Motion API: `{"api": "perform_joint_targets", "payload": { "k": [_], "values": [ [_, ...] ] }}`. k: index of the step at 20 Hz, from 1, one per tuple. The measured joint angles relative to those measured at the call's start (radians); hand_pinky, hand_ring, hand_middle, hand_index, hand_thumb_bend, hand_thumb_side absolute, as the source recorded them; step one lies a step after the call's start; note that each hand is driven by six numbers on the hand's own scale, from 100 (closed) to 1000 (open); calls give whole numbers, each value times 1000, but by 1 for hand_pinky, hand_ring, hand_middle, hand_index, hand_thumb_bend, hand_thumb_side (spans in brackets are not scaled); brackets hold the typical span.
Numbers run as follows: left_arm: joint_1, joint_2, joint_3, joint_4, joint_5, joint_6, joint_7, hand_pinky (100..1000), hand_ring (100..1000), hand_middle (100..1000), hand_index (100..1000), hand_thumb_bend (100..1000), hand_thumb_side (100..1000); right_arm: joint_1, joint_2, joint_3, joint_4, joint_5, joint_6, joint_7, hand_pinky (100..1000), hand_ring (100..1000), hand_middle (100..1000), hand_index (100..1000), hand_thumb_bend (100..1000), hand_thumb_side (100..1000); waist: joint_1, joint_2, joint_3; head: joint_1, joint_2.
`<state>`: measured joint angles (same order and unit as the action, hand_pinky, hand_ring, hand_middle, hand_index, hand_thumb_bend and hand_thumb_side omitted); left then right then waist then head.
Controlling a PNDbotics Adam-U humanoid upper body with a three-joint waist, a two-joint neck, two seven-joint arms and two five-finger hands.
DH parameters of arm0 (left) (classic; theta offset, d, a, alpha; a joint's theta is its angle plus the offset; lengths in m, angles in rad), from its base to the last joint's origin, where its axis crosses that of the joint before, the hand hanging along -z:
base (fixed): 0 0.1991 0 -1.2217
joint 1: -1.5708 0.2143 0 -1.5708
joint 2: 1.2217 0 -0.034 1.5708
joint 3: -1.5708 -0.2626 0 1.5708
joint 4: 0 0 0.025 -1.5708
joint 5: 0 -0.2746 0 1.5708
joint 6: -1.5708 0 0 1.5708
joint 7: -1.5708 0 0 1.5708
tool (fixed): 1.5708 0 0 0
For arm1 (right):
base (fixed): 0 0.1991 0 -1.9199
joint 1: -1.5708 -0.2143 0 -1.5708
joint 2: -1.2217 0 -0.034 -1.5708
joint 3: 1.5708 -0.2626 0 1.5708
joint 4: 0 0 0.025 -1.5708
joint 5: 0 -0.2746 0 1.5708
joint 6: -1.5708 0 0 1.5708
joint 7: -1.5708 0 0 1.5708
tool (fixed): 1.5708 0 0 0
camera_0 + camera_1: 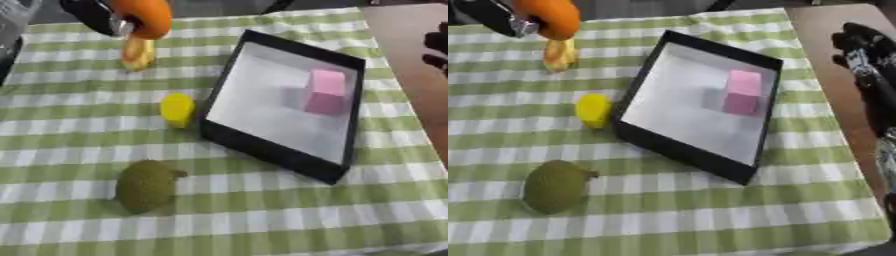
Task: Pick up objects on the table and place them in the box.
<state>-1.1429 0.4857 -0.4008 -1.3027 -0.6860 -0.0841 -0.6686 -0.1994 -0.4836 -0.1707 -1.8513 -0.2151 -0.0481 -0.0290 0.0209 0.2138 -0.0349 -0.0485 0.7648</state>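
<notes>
My left hand (94,15) is at the top left, above the cloth, with its fingers curled round a round orange object (150,17). Just below that lies a pale yellow piece (138,53) on the cloth. A black box (262,146) with a white floor stands tilted in the middle and has a pink block (325,91) inside. Close to the box's left wall sits a small yellow object (177,109). Nearer to me is a green rough-skinned fruit (144,186). Off the cloth at the right edge, my right hand (866,55) hovers with relaxed fingers and holds nothing.
A green and white checked cloth (262,220) covers the table. Bare brown tabletop (824,30) runs along the right side. A dark thing shows at the far left edge (7,55).
</notes>
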Motion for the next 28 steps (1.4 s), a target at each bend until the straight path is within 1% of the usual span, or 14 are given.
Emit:
{"api": "perform_joint_targets", "payload": {
  "k": [3,5,6,7,9,12,16,18,21,24,28],
  "values": [
    [-16,-65,10,46,-48,-6,10,719,728,657,663,162,100,-37,-47,-8,-29,-19,-10,-38,893,926,795,857,100,559,0,-4,-19,16,0],
    [-18,-111,20,83,-81,-7,21,719,727,657,663,144,100,-62,-90,-6,-51,-20,-15,-47,892,921,794,857,100,549,0,-8,-35,32,0],
    [-18,-134,25,101,-98,-7,28,719,727,657,662,148,100,-74,-115,-2,-58,-20,-15,-47,891,920,790,855,100,589,0,-10,-44,40,0],
    [-16,-157,30,116,-113,-7,35,718,726,656,661,111,100,-83,-139,6,-63,-19,-12,-45,891,920,792,854,100,548,-1,-12,-53,48,0],
    [-4,-199,43,143,-144,-6,54,717,725,656,660,100,100,-99,-186,29,-62,-22,-3,-32,890,918,790,852,100,545,-4,-12,-69,62,0],
    [14,-252,62,182,-191,-1,88,716,725,654,659,100,100,-133,-262,60,-33,-47,13,-12,887,917,786,850,100,550,-13,-12,-85,79,0],
    [26,-305,78,220,-256,5,132,716,724,654,659,102,100,-181,-359,88,45,-100,30,12,884,912,783,848,100,545,-13,-12,-106,96,0],
    [27,-327,80,237,-292,7,152,716,724,655,659,100,100,-207,-396,99,84,-126,30,24,884,910,782,847,100,544,-13,-12,-115,103,0],
    [39,-354,91,265,-347,3,174,716,724,655,658,100,100,-229,-424,111,125,-152,25,41,883,908,779,845,100,545,-13,-12,-118,106,0],
    [48,-378,98,285,-382,-4,196,712,719,652,658,100,100,-240,-427,118,150,-158,23,55,882,907,778,844,100,550,-13,-12,-117,105,0],
    [52,-395,95,295,-400,-10,221,712,718,648,656,100,100,-246,-427,122,167,-159,24,66,882,904,776,843,100,546,-13,-12,-117,101,0]
  ]
}}
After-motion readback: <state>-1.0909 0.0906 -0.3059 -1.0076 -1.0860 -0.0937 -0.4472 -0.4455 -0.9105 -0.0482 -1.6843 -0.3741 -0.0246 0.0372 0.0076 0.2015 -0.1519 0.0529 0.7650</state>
